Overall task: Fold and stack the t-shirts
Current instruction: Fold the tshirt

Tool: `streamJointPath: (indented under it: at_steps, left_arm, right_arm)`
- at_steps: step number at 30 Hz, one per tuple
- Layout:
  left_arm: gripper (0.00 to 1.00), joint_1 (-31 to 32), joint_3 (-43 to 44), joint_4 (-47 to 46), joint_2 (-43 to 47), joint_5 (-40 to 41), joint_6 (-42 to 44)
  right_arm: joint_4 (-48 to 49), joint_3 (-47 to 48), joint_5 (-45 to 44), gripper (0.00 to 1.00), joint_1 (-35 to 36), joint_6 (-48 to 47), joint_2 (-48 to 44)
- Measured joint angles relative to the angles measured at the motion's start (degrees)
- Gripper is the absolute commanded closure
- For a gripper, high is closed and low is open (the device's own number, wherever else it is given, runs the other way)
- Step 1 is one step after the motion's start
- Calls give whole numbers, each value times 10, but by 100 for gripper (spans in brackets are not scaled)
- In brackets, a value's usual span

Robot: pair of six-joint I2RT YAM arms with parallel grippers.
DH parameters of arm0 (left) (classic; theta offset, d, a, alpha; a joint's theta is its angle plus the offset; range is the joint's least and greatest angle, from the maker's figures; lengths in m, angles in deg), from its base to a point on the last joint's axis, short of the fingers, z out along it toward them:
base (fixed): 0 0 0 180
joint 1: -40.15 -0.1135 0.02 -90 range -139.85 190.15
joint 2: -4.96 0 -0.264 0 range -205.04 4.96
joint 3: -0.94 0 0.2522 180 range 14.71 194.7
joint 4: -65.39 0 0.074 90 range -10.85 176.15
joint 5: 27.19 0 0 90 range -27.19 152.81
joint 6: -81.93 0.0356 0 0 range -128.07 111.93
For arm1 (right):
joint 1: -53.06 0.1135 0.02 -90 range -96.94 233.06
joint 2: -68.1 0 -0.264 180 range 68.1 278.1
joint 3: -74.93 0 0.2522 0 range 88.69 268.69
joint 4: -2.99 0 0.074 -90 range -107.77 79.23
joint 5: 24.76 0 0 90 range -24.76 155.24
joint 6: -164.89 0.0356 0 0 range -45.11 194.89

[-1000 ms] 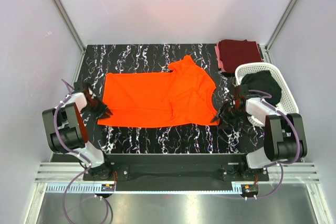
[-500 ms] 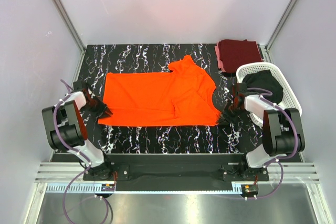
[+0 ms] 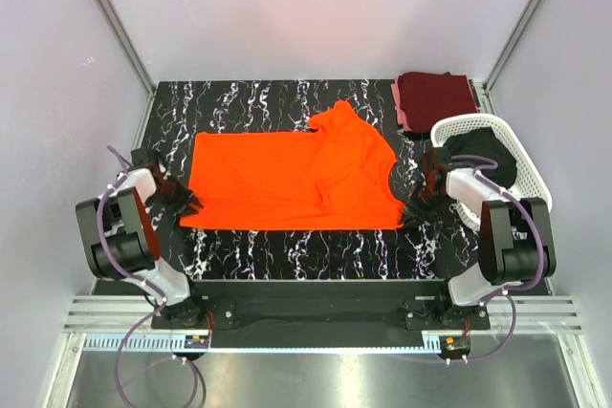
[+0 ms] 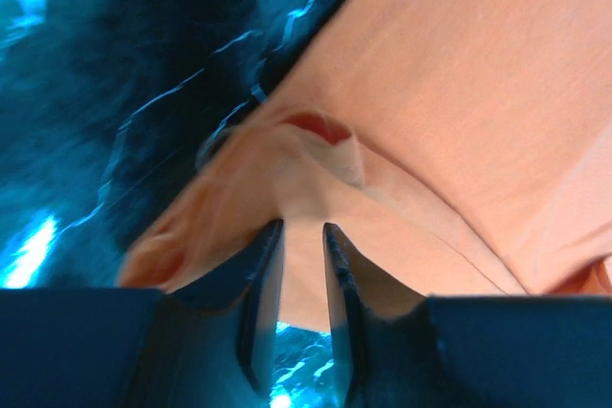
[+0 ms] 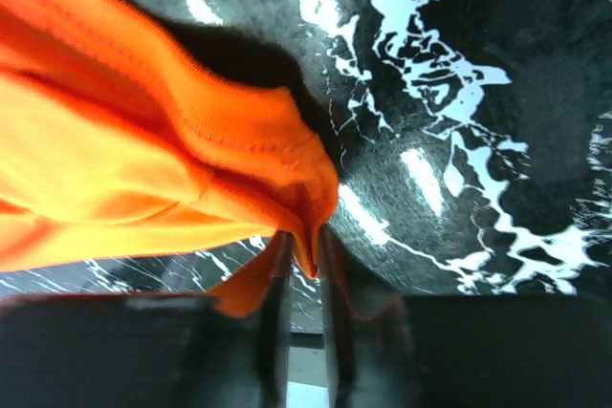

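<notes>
- Across the middle of the black marbled tabletop (image 3: 287,255), the orange t-shirt (image 3: 287,183) lies spread out nearly flat.
- By the right edge stands a white basket (image 3: 459,123).
- Just behind the basket, at the far right corner, the maroon t-shirt (image 3: 435,97) lies folded.
- Inside the basket, the black t-shirt (image 3: 483,152) sits bunched.
- At the orange t-shirt's near-left corner, the left claw (image 4: 301,231) is nearly closed, just above the cloth, holding nothing.
- At its near-right corner, the right claw (image 5: 301,241) has its 2 fingers close together, gripping a bunched fold.
</notes>
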Motion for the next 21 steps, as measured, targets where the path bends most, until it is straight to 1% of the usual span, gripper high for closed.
streamJointPath:
  at_steps: [1,2,4,8,12,14,18,21]
  left_arm:
    - [68,0,-3,1,10,7,0]
    - [68,-1,-5,3,23,14,0]
    - [67,-2,-5,5,61,29,0]
    - [67,-2,-4,7,95,35,0]
    - [69,9,-3,5,98,29,-1]
    - [72,19,2,2,87,20,-4]
    - [74,32,12,-30,37,-5,-24]
    - [77,30,16,-47,-7,-10,-42]
  right_arm:
    - [-5,5,-1,67,0,-5,0]
    - [-13,12,-2,63,0,-10,0]
    - [-29,28,-3,58,0,-24,0]
    - [-63,65,-3,56,0,-48,-1]
    - [-87,97,-2,56,0,-67,-9]
    - [-92,111,-2,56,0,-76,-10]
    - [-93,141,6,56,0,-92,-7]
    - [-90,175,18,57,1,-100,16]
